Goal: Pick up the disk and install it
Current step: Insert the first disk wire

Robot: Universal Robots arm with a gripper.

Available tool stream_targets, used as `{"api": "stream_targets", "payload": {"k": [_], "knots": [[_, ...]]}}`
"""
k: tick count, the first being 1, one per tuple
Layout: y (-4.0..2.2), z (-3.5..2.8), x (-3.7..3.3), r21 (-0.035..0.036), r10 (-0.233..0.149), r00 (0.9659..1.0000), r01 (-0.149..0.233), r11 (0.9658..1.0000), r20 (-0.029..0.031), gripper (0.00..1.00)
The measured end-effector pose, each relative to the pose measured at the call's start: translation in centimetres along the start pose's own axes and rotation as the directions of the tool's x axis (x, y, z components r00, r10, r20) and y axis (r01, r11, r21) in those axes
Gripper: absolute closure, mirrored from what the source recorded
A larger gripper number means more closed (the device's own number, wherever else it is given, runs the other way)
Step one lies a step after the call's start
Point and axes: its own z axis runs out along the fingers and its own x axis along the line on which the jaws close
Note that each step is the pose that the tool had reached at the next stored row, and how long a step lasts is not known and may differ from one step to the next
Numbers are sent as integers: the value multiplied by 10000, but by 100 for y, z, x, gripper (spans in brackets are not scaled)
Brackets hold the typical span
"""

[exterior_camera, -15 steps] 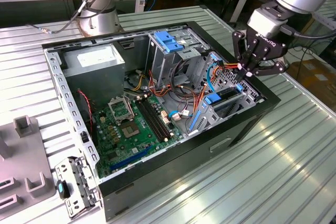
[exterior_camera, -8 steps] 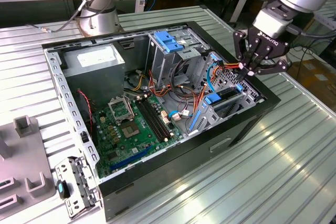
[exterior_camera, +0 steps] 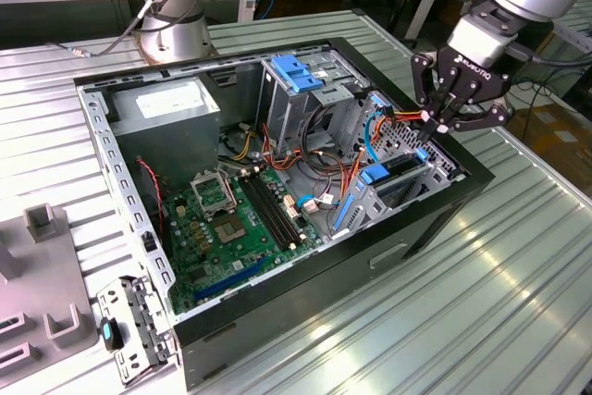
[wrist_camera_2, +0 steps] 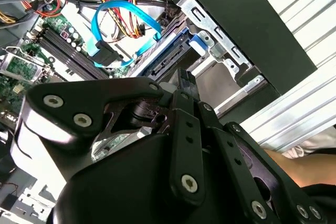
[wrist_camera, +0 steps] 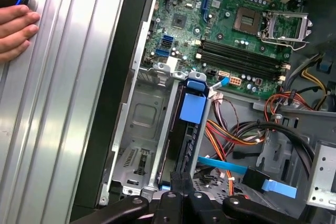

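Note:
The disk [exterior_camera: 396, 169] stands on edge in the drive bay at the corner of the open computer case [exterior_camera: 435, 219] on the exterior view's right, its blue rail [wrist_camera: 191, 109] facing up. My gripper [exterior_camera: 437, 123] hangs right over the disk's outer end. The first wrist view has the black fingertips [wrist_camera: 176, 182] pressed together, nothing between them, and they hover above the end edge of the disk [wrist_camera: 195, 145]. In the second wrist view one ribbed fingertip [wrist_camera_2: 187, 80] hovers above the disk [wrist_camera_2: 163, 59], short of its blue tab.
A blue flat cable [wrist_camera_2: 121, 14] and orange wire bundles [wrist_camera: 231, 135] lie beside the bay. The motherboard [exterior_camera: 231, 219], a grey power supply box [exterior_camera: 171, 104] and a cage with a light-blue latch [exterior_camera: 296, 71] fill the case. A person's hand [wrist_camera: 16, 19] rests on the ribbed table.

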Motion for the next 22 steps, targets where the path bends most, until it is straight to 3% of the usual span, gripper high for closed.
{"api": "stream_targets", "payload": {"k": [3, 6, 7, 11, 22], "knots": [[-1, 0, 0, -17, -566, 9984, 566, 9984, -4, 89], [-12, 1, 2, -26, -855, 9963, 855, 9963, -5, 89], [-47, 0, 11, -32, -1035, 9946, 1035, 9946, -7, 89], [-134, -1, 11, -37, -1157, 9933, 1157, 9933, -7, 89], [-152, 0, 7, -38, -1226, 9925, 1226, 9925, -6, 89]]}}
